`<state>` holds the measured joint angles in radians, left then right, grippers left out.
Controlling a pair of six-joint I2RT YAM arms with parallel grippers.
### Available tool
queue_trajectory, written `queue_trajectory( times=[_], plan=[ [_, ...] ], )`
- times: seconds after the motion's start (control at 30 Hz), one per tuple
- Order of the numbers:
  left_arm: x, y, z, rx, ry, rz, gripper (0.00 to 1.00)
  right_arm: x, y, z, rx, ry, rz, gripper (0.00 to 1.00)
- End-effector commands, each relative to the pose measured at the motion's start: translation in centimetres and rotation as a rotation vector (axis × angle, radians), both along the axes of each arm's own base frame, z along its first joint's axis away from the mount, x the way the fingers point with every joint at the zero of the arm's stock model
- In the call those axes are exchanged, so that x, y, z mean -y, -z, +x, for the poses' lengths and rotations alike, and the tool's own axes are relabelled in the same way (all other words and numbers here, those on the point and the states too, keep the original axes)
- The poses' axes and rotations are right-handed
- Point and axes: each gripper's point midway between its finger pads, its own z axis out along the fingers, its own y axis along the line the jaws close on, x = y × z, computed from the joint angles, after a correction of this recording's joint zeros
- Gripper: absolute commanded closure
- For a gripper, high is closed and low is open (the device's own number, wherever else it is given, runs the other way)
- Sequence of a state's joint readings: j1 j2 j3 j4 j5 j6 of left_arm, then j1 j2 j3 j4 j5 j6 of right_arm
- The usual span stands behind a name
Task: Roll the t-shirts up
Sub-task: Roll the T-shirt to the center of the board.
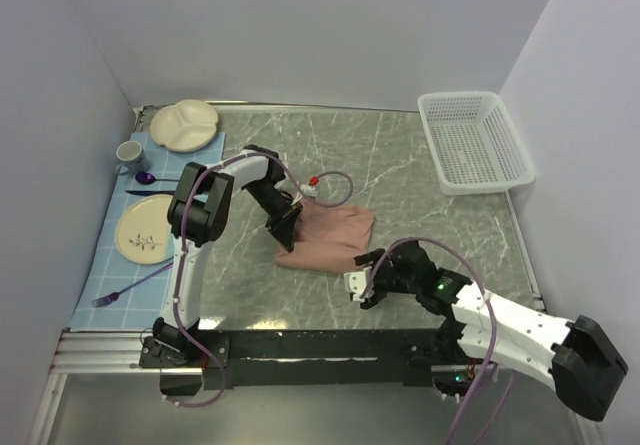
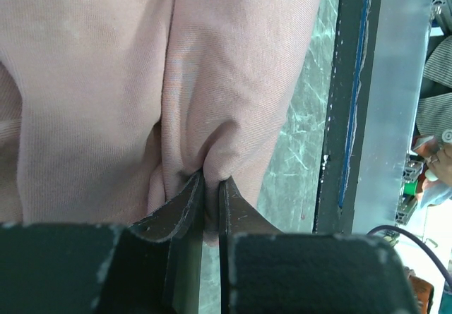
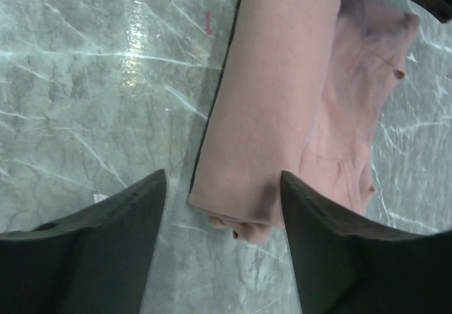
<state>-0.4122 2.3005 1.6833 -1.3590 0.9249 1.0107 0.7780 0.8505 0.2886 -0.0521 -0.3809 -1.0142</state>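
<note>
Left wrist view has the t-shirt (image 2: 240, 81) filling the space ahead of the left gripper (image 2: 210, 187). Its jaws are nipped together on a pinched ridge of pink cloth right at their tips. In the right wrist view the t-shirt lies on the marble table (image 3: 85, 81) as a half-made roll: a firm tube with looser folds beside it. The end of the tube sits just ahead of the right gripper (image 3: 222, 180), which stands spread apart with nothing in it.

To roll well, I judge the right fingers should come down astride the tube's end and close on its full thickness, not just the top layer. That would match the left pinch. Both ends should then turn at one pace. If one end leads, the roll will likely go cone-shaped or slack. The white basket (image 1: 472, 143) sits well beyond the right gripper, out of the way.
</note>
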Motion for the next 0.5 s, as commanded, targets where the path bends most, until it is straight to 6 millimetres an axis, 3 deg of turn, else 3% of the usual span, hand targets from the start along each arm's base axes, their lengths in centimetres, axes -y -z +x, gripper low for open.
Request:
queue_trajectory(
  times=[0.0, 0.17, 0.47],
  plan=[
    [0.8, 1.1, 1.6, 0.12, 0.016, -0.034, 0.9, -1.0, -1.7, 0.7, 0.07, -0.039, 0.018, 0.31],
    [0.7, 1.3, 1.6, 0.106, 0.014, -0.02, 0.9, -0.7, -2.2, -0.5, 0.138, -0.087, 0.063, 0.29],
    [1.2, 1.1, 1.7, 0.066, -0.011, -0.025, 0.9, -0.2, 0.2, -1.7, 0.035, -0.129, -0.035, 0.35]
  ],
)
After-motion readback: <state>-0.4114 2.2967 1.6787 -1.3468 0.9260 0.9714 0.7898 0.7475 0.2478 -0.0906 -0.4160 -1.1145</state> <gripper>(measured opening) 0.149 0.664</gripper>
